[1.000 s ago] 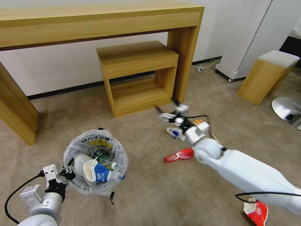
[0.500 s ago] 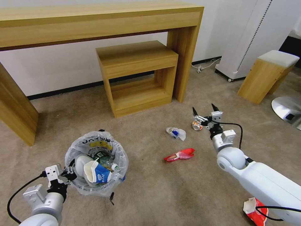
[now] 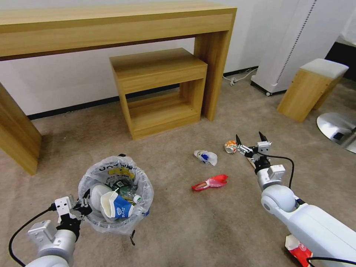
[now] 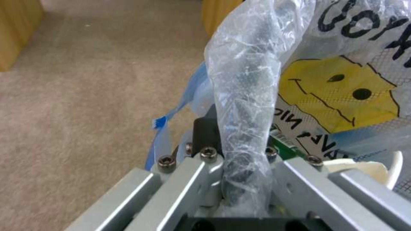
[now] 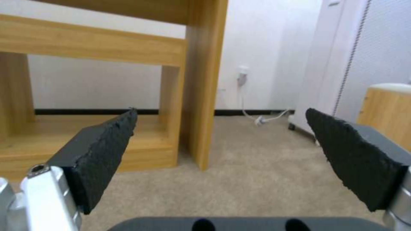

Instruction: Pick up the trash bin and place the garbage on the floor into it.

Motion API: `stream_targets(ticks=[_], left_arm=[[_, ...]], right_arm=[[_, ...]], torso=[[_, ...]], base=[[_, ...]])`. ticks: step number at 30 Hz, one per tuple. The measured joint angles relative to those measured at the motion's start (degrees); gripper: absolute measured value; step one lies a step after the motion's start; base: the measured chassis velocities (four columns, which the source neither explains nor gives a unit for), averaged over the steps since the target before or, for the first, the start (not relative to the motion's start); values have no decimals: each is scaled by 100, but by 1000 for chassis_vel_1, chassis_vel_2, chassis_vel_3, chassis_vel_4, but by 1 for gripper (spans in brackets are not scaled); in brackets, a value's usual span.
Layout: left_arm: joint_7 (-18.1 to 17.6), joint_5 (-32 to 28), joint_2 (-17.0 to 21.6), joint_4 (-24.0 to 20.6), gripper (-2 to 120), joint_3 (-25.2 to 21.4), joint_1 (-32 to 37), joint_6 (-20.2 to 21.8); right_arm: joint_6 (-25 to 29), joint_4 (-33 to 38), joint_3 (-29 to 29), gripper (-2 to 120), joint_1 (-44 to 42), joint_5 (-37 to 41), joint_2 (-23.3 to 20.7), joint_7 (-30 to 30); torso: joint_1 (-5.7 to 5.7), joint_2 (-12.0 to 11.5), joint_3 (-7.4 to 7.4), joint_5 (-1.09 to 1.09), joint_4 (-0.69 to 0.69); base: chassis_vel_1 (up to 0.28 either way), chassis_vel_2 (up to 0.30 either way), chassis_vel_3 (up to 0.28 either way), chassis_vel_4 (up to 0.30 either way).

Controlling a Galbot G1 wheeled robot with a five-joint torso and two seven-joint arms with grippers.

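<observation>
While the beige short-pile floor (image 3: 178,222) spreads out under everything, the trash bin (image 3: 115,196) sits small and round, lined with a crinkly clear bag printed with black letters and a yellow smiley. The left gripper (image 3: 79,207) is clenched on the bin's near rim, and the left wrist view shows a twisted rope of bag plastic (image 4: 246,106) pinched between its metal fingers (image 4: 188,183). Inside the bin, just beyond those fingers: a white slipper (image 3: 97,193), a blue-white paper cup (image 3: 116,208) tipped on its side, a small bottle (image 3: 130,195).

Over to the right gripper (image 3: 250,140): its 2 black, rough-textured pads (image 5: 105,150) are spread wide, gripping nothing. Just beside its left fingertip lies the crushed orange can (image 3: 230,147). Farther to that side sit a crumpled blue-white scrap (image 3: 205,157) and a glossy red wrapper (image 3: 210,182).
</observation>
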Motion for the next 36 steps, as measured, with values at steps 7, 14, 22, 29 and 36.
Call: stream_targets(ticks=[7,14,22,29,36], left_arm=[[24,19,19,-62,2,-22,90,-22],[29,25,39,-120,2,-27,110,-31],[-3,-3,68,-153,2,-37,155,-29],[-5,-8,64,-154,2,-25,157,-17],[-4,1,17,-148,2,-14,141,-14]], right_arm=[[154,8,303,100,-253,-300,100,-177],[271,88,492,100,-411,-432,129,-244],[297,207,611,100,-489,-448,111,-317],[294,210,659,100,-546,-422,124,-374],[389,173,677,100,-563,-401,127,-493]], torso=[[0,0,0,-1,0],[0,0,0,-1,-1],[0,0,0,-1,1],[0,0,0,-1,0],[0,0,0,-1,0]], base=[[-55,-42,-41,-49],[-6,-6,-9,-6],[0,0,0,0],[0,0,0,0],[0,0,0,0]])
